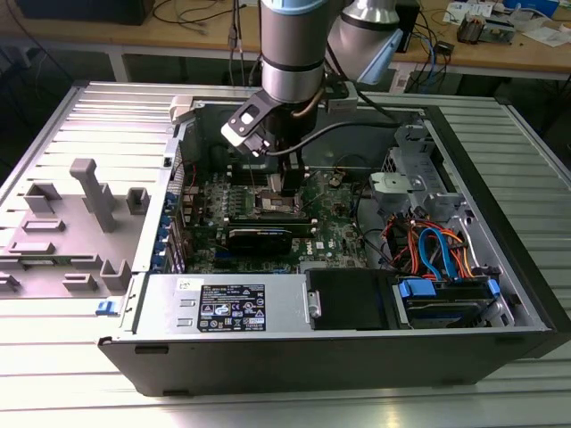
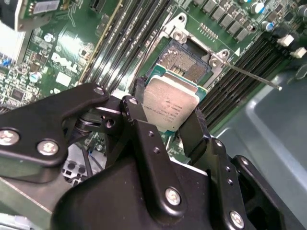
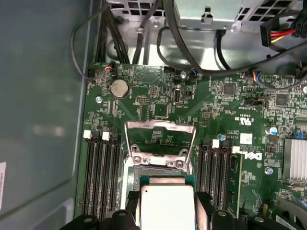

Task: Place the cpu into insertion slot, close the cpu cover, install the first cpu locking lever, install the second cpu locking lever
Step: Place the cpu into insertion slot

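Hovering just over the insertion slot (image 2: pixel 184 60), the claw (image 2: pixel 165 112) is clamped on the cpu (image 2: pixel 169 101); the cpu cover (image 3: pixel 160 126) stands flipped open. Step one, I reckon. Seating it needs the chip square, level, lowered gently.

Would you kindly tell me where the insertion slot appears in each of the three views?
Exterior view: the insertion slot sits on the motherboard, beneath the gripper.
First wrist view: the insertion slot lies between the raised cpu cover and the gripped cpu.
Second wrist view: the insertion slot lies just beyond the cpu.
Shared landmark: the memory slots flanking it.
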{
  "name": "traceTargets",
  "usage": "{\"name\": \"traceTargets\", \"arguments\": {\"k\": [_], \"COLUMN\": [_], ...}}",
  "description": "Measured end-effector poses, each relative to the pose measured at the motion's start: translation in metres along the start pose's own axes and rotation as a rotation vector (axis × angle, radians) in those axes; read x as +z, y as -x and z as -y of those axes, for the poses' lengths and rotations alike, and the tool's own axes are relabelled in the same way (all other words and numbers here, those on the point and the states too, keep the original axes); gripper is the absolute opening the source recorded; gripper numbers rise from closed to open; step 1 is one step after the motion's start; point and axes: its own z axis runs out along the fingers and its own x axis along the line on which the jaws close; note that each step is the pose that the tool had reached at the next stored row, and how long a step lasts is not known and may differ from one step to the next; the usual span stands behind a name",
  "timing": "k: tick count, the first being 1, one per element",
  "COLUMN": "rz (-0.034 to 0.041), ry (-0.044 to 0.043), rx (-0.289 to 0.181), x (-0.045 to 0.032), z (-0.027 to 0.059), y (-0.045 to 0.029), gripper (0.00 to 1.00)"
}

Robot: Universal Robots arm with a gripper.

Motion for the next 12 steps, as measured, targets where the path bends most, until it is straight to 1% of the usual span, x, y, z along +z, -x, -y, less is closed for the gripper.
{"name": "traceTargets", "arguments": {"k": [1,2,4,5,8,10,12], "rz": [0.0004,0.0011,0.0018,0.0028,0.0045,0.005,0.005], "ry": [0.0003,0.0011,0.0022,0.003,0.0049,0.0053,0.0054], "rx": [0.011,0.035,0.064,0.091,0.15,0.163,0.164], "x": [0.0014,0.0047,0.0078,0.0104,0.0165,0.02,0.0245], "z": [0.0,0.0002,0.0003,0.0004,0.0005,0.0007,0.0012], "y": [0.0001,0.0002,0.0002,0.0003,0.0005,0.0007,0.0008], "gripper": [0.54,0.54,0.54,0.54,0.54,0.54,0.54]}}
